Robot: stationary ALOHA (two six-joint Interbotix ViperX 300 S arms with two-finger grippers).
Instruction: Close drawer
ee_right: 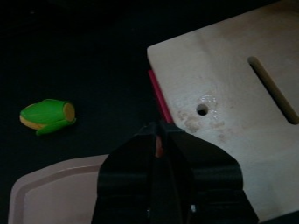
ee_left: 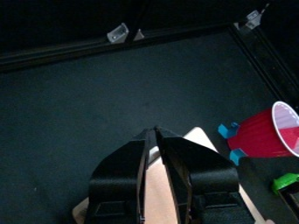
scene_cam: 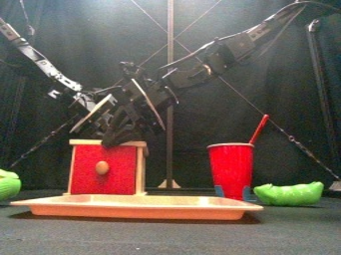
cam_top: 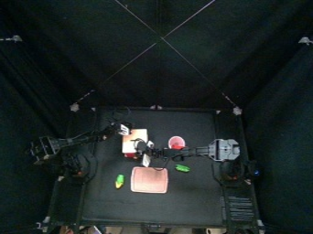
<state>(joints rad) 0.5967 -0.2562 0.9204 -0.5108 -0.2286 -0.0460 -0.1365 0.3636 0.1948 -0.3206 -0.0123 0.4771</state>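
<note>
Overhead, the drawer [cam_top: 131, 142] sits left of centre on the tabletop [cam_top: 196, 196], behind the pink tray [cam_top: 150, 182], with both arms converging over it and the red cup [cam_top: 178, 143] just to its right. From the front, the drawer's red face with its round knob [scene_cam: 102, 167] stands flush in its cream frame, beside the cup and utensil [scene_cam: 256, 128]. At the left wrist, the left end effector [ee_left: 156, 140] is pressed together above the drawer. At the right wrist, the right end effector [ee_right: 162, 131] is likewise pressed together over the drawer's top panel, near a green toy [ee_right: 47, 115].
</note>
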